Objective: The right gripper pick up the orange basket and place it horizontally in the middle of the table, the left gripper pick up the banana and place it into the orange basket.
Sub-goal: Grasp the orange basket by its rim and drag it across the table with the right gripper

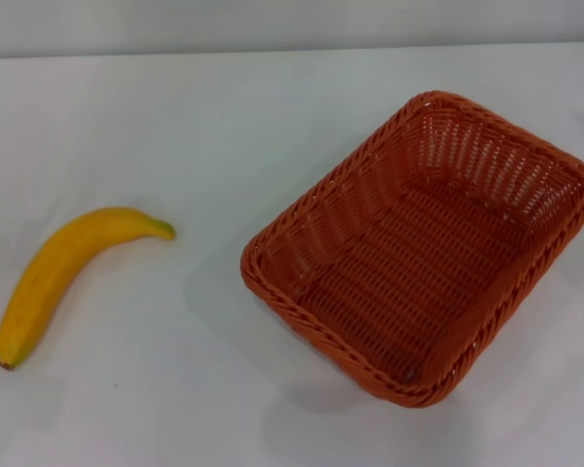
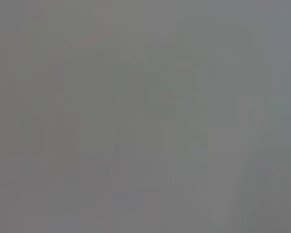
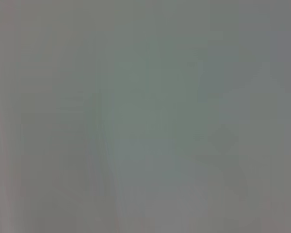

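Observation:
The orange basket [image 1: 423,248] rests on the white table [image 1: 204,126] at the right of the head view, turned at a slant with one corner toward the front. It is empty. A yellow banana [image 1: 63,272] lies on the table at the left, well apart from the basket, its greenish stem tip pointing toward the basket and its brown end near the front. Neither gripper appears in the head view, and both wrist views show only a featureless grey blur.
The table's far edge [image 1: 292,51] meets a pale wall at the back. Bare white surface separates the banana from the basket.

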Controlling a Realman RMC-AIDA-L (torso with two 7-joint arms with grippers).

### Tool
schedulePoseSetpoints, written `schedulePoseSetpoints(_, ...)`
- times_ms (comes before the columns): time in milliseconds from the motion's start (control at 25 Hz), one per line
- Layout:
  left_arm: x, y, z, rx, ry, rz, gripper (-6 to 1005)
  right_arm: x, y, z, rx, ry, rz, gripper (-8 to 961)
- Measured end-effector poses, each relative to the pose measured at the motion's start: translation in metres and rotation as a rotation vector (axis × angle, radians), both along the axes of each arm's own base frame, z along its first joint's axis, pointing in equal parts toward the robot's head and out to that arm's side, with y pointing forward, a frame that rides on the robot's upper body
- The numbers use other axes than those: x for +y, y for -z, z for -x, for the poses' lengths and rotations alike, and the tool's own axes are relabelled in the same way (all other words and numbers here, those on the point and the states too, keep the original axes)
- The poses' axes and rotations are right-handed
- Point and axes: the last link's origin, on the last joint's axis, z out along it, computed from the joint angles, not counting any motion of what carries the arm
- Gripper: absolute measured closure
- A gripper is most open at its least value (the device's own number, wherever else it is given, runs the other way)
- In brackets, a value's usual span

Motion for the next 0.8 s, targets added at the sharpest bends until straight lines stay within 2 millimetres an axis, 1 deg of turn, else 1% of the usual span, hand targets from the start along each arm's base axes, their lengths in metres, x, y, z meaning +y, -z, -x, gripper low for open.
schedulePoseSetpoints(80, -0.001, 0.0, 0.001, 0.0, -0.004, -0.001, 120, 0.013, -0.002, 0.021, -0.071, 0.016, 0.076, 160)
schedulePoseSetpoints(120, -0.001, 0.0, 0.001, 0.0, -0.005, -0.001, 120, 0.02, -0.001, 0.034, -0.127, 0.024, 0.122, 162)
schedulePoseSetpoints(200, -0.001, 0.0, 0.001, 0.0, -0.006, 0.0, 120, 0.031, 0.002, 0.054, -0.215, 0.043, 0.183, 166)
schedulePoseSetpoints(280, -0.001, 0.0, 0.001, 0.0, -0.006, 0.001, 120, 0.044, 0.01, 0.077, -0.323, 0.081, 0.248, 170)
schedulePoseSetpoints(400, -0.001, 0.0, 0.001, 0.001, -0.004, 0.003, 119, 0.06, 0.025, 0.105, -0.458, 0.142, 0.329, 176)
schedulePoseSetpoints(480, -0.001, 0.0, 0.001, 0.002, -0.004, 0.006, 119, 0.065, 0.036, 0.114, -0.533, 0.189, 0.397, 179)
schedulePoseSetpoints(520, -0.001, 0.001, 0.001, 0.002, -0.006, 0.009, 119, 0.065, 0.036, 0.114, -0.533, 0.189, 0.397, 181)
schedulePoseSetpoints(560, 0.0, 0.001, 0.001, 0.003, -0.007, 0.011, 119, 0.067, 0.042, 0.119, -0.571, 0.211, 0.433, 183)
schedulePoseSetpoints(600, 0.0, 0.001, 0.001, 0.003, -0.008, 0.013, 119, 0.072, 0.055, 0.128, -0.639, 0.245, 0.488, 185)
schedulePoseSetpoints(680, -0.001, 0.002, 0.002, 0.004, -0.009, 0.015, 119, 0.075, 0.061, 0.132, -0.679, 0.27, 0.517, 189)
schedulePoseSetpoints(800, 0.0, 0.002, 0.001, 0.005, -0.008, 0.018, 119, 0.08, 0.078, 0.136, -0.727, 0.305, 0.594, 188)
